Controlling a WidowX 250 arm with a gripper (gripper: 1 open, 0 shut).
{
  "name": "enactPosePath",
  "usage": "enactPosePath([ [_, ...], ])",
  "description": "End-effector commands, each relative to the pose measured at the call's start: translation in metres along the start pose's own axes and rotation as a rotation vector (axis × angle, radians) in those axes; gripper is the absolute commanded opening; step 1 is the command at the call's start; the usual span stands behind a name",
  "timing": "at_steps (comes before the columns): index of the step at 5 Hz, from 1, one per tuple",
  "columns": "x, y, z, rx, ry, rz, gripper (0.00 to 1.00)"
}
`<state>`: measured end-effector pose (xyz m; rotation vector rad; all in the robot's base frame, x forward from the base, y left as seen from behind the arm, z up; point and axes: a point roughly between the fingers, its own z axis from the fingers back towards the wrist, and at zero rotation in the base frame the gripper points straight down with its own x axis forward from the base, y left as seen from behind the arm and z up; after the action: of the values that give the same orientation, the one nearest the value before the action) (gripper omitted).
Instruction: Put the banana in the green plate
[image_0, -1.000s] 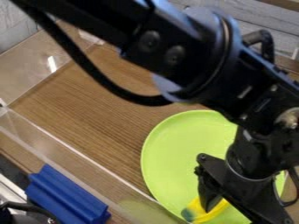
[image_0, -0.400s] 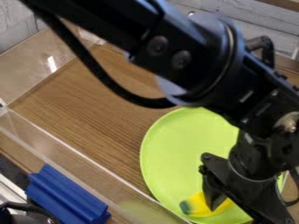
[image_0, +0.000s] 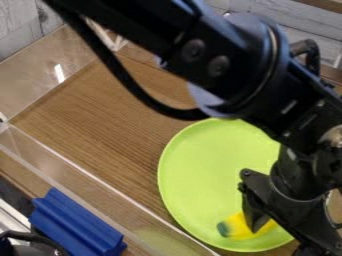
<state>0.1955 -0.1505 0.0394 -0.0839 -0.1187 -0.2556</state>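
No legible text, label, brand, number or sign anywhere in my view; nothing to record on any surface I can see
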Motion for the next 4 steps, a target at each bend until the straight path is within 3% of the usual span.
enactPosePath([
  [1,-0.0034,0.0066,-0.0156,0.014,0.026,-0.002,1.00],
  [2,-0.0026,0.0083,-0.0206,0.019,0.032,0.000,0.00],
  [4,-0.0046,0.0108,-0.0132,0.032,0.061,-0.010,0.00],
])
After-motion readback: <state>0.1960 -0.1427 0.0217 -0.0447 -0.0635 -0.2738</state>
